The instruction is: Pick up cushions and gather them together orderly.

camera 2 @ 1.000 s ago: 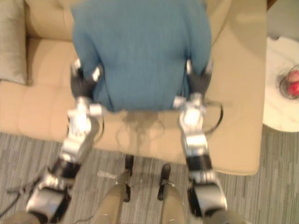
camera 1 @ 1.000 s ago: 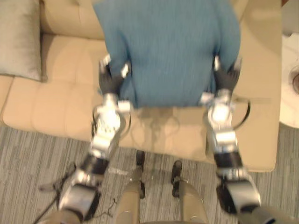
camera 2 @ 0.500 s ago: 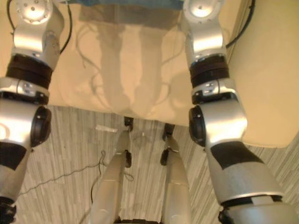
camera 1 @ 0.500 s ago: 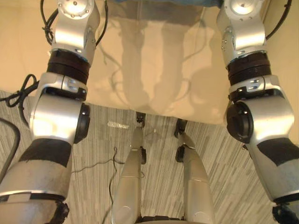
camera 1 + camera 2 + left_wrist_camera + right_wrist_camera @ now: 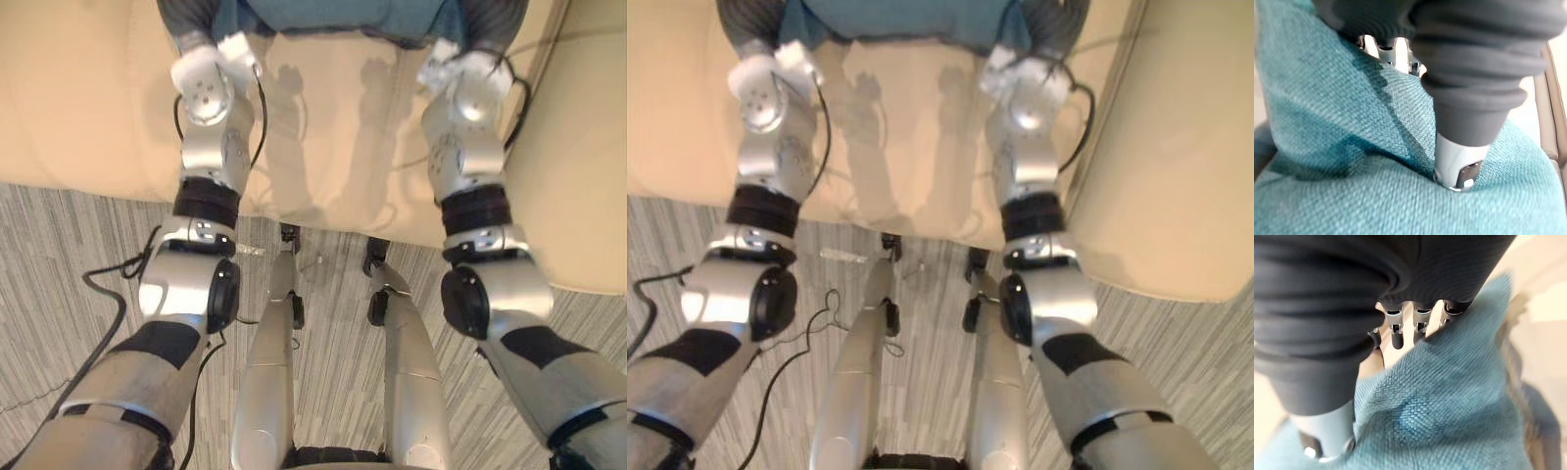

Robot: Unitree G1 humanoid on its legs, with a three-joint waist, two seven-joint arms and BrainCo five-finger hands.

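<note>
A blue woven cushion [image 5: 333,15] lies on the beige sofa seat [image 5: 88,98], at the far edge of the head views. My left hand [image 5: 191,18] is at its left side and my right hand [image 5: 490,15] at its right side. In the left wrist view the left hand's dark cover [image 5: 1474,73] rests against the cushion [image 5: 1352,147], with its thumb pressed into the cloth. In the right wrist view the right hand's fingers [image 5: 1396,333] reach out straight past the cushion's edge [image 5: 1449,406], and its thumb lies along the cloth.
The sofa's front edge runs across the head views, with grey striped carpet [image 5: 59,294] below it. A second beige sofa section [image 5: 578,147] rises to the right of my right arm.
The head camera has swung down towards the floor, so the cushion now shows as a strip at the far edge. Both hands stay at its sides.
</note>
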